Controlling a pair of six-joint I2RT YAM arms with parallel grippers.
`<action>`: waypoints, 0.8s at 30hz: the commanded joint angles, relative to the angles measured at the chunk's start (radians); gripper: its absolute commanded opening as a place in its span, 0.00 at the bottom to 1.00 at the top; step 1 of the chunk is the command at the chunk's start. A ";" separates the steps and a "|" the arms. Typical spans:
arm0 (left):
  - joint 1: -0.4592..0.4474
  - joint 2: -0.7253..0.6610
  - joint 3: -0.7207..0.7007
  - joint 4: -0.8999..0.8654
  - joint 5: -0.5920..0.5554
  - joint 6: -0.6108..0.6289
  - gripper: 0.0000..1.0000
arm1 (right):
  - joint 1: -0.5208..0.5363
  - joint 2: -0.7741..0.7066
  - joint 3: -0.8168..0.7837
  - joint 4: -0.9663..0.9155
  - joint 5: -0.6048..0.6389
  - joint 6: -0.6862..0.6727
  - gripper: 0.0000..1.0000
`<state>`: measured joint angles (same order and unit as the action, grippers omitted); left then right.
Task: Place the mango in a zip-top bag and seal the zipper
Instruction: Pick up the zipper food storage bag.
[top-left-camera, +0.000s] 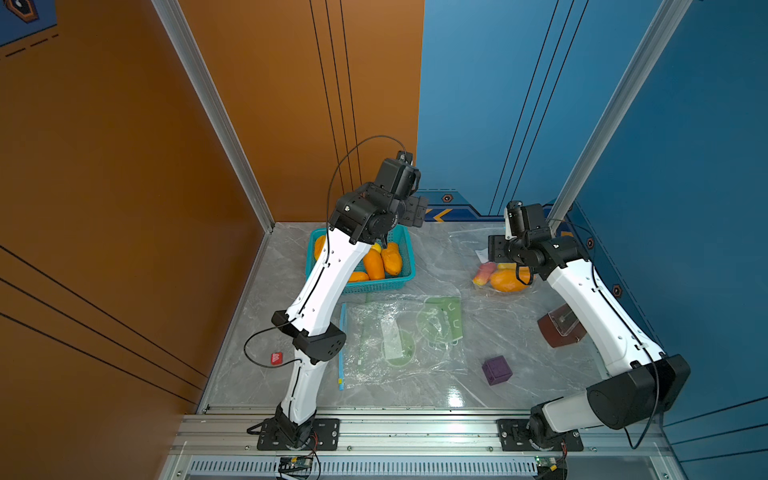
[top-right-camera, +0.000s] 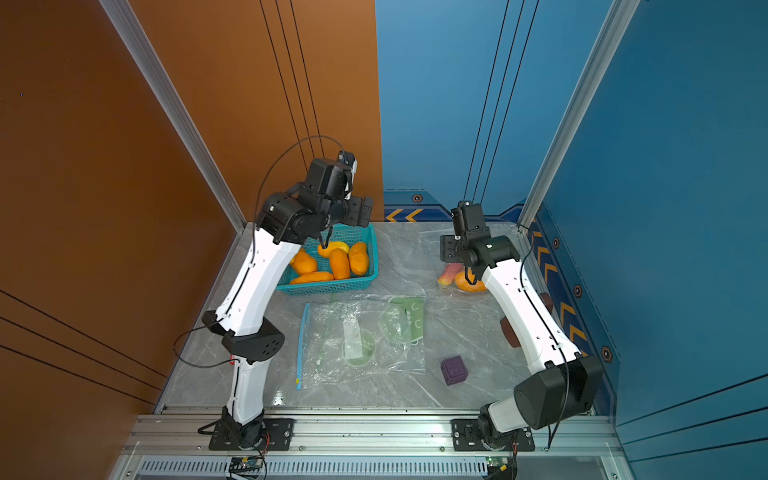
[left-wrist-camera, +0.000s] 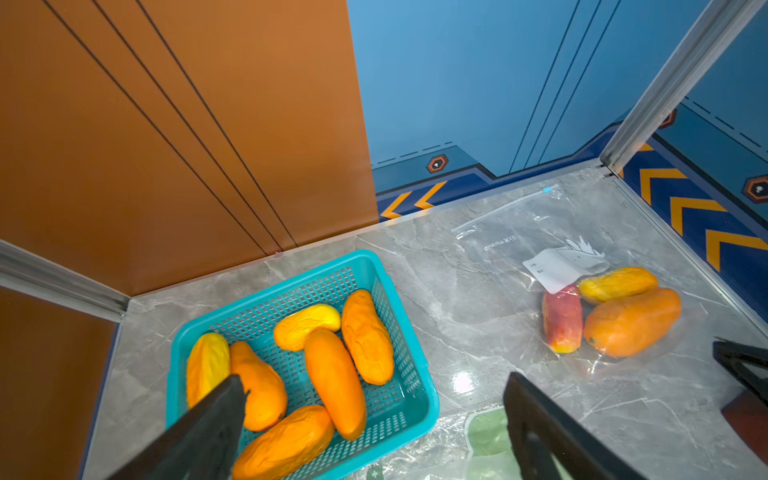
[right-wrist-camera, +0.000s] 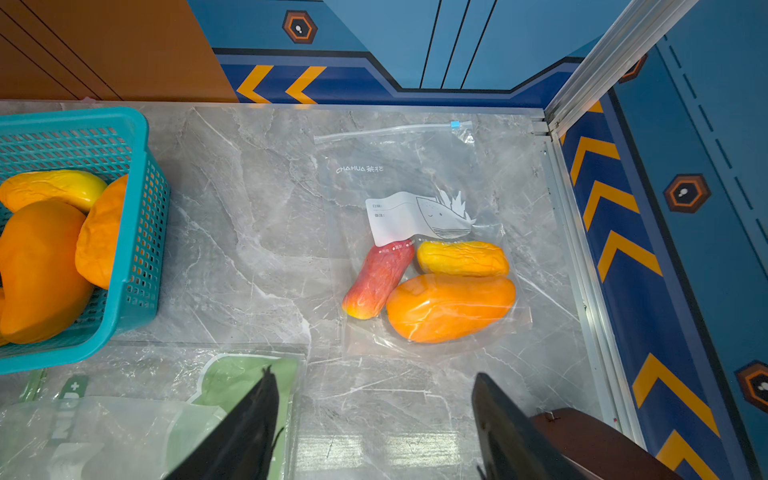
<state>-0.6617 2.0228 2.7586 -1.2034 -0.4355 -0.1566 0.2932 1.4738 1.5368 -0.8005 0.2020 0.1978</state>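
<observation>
Teal basket (top-left-camera: 382, 285): loose mangoes (left-wrist-camera: 334, 382) lie inside. The left gripper (left-wrist-camera: 375, 377) hangs above the basket, jaws apart, empty.

In front of the basket lies a stack of flat spare bags (top-left-camera: 399, 340).

Well right of the basket, the zip-top bag (right-wrist-camera: 415, 166) lies flat and holds three bagged mangoes (right-wrist-camera: 451, 307). Its zipper (right-wrist-camera: 390, 131) looks flat, with the slider (right-wrist-camera: 455, 124) at one end. Sealing is judged done or nearly done.

The right gripper (right-wrist-camera: 374, 373) hovers near the bag, jaws apart, empty.

Bare tabletop (right-wrist-camera: 249, 232) separates bag and basket. On the bag's side away from the basket, the edge rail (right-wrist-camera: 575, 249) leaves little room.
</observation>
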 joint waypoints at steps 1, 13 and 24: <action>-0.002 -0.087 -0.112 -0.016 -0.055 0.014 0.98 | 0.041 -0.005 -0.059 -0.002 -0.052 0.048 0.73; 0.088 -0.669 -0.969 0.243 -0.111 -0.135 0.98 | 0.308 0.017 -0.225 0.041 -0.090 0.147 0.76; 0.233 -1.166 -1.675 0.415 -0.019 -0.492 0.98 | 0.453 0.115 -0.285 0.035 0.038 0.297 0.88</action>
<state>-0.4526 0.9173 1.2022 -0.8394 -0.5068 -0.4961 0.7315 1.5631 1.2922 -0.7609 0.1879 0.4252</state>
